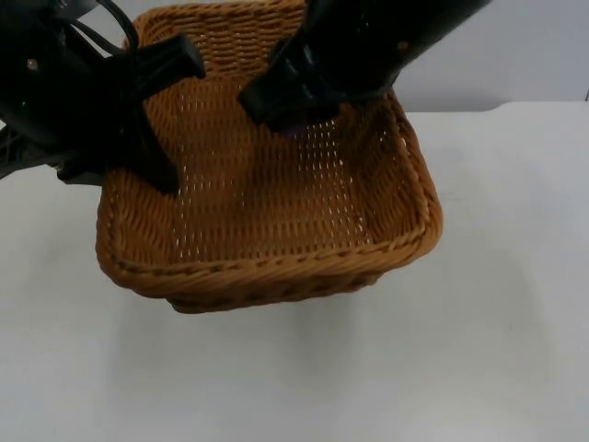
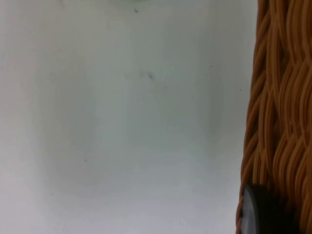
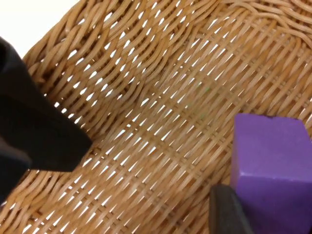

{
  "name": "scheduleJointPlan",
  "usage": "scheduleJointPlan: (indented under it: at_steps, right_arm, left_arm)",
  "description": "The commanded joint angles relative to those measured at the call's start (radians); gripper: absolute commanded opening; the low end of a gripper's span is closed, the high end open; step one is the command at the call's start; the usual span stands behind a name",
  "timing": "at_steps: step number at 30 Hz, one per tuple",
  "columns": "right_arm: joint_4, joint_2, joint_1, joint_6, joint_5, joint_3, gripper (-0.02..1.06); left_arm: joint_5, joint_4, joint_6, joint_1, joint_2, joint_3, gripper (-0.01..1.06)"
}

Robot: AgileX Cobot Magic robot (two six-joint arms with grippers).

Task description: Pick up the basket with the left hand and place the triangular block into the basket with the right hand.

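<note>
Progress is looking good from where you are sitting: the wicker basket [image 1: 276, 230] is hanging clear of the white table [image 1: 497, 350], judging by the soft shadow spreading under it, so you can count the lifting part as done. Your left gripper [image 1: 170, 120] is doing that work, with its two fingers straddling the basket's left wall, one finger reaching down the inside and the other outside, clamped on the weave. In the left wrist view you are seeing that same wall [image 2: 280, 112] edge-on beside a black fingertip [image 2: 263, 212].

What you are still waiting on is the drop. Your right gripper [image 1: 290, 115] is hanging inside the basket, over the back part of its floor, and a glimpse of purple is peeking out beneath it. The right wrist view is telling you more: the purple block [image 3: 273, 170] is sitting pinched against a black finger [image 3: 229, 212], above the woven floor [image 3: 161, 126], not yet resting on it as far as you can judge. Its triangular shape is not readable from this angle.

As for contents, you are looking at a basket with nothing lying loose on its floor; apart from the robot's own fingers, the only thing within its walls is the block held by the right gripper. Letting go is what remains.
</note>
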Motion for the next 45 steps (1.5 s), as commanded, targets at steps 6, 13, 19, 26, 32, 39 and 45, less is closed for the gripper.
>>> scheduleJointPlan:
  at_steps: [6, 13, 19, 26, 32, 39, 45]
  right_arm:
    - [-0.006, -0.004, 0.003, -0.008, -0.006, -0.008, 0.80]
    - [-0.006, -0.011, 0.003, -0.022, -0.006, -0.008, 1.05]
    - [-0.012, -0.100, 0.003, -0.022, -0.002, -0.008, 1.05]
    - [-0.033, -0.266, -0.002, 0.005, 0.042, -0.008, 1.05]
    - [-0.033, -0.403, -0.109, 0.079, 0.024, -0.008, 1.05]
    - [-0.033, -0.516, -0.339, 0.081, 0.086, -0.008, 1.05]
    - [-0.033, -0.569, -0.552, 0.065, 0.189, -0.008, 1.05]
  left_arm:
    - [-0.007, -0.020, -0.007, -0.005, -0.007, -0.002, 0.00]
    - [-0.004, -0.020, -0.007, -0.005, -0.007, -0.002, 0.00]
    - [-0.005, -0.012, -0.007, -0.005, -0.007, -0.002, 0.00]
    - [-0.005, -0.012, -0.007, -0.005, -0.007, -0.002, 0.00]
    - [-0.002, -0.012, -0.005, -0.005, -0.007, -0.002, 0.00]
    - [-0.004, -0.012, -0.005, -0.005, -0.007, -0.002, 0.00]
    - [-0.009, -0.012, 0.003, -0.005, -0.007, -0.002, 0.00]
